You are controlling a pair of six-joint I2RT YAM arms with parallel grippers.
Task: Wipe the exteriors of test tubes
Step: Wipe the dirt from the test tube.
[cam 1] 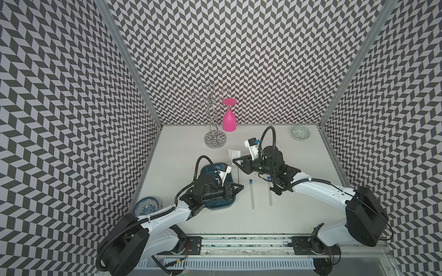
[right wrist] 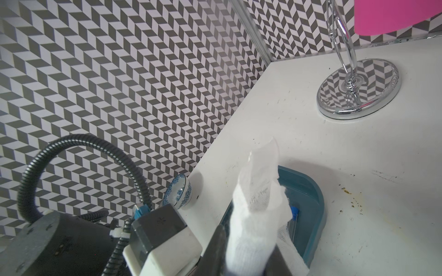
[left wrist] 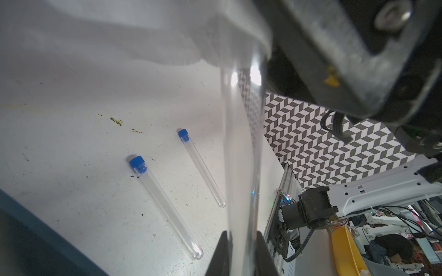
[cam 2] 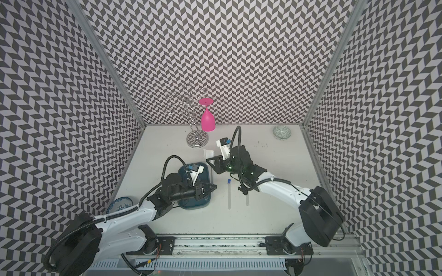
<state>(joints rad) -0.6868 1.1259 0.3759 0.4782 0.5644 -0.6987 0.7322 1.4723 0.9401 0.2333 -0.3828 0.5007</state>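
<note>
Left hand (left wrist: 241, 251), closed on a long clear test tube (left wrist: 241, 155); its far end is buried in the crumpled white tissue (right wrist: 258, 203) pinched by the right hand (right wrist: 248, 260), cap end indeterminate. Long axis runs from the left hand toward the back wall. Two blue-capped clear tubes (cam 1: 252, 194) lie parallel on the white bench (cam 1: 239, 219), caps pointing away from the robot, probably already wiped. A fourth tube (right wrist: 290, 224) lies in the teal plastic tray (right wrist: 318, 203), apparently unwiped: roughly half done.
</note>
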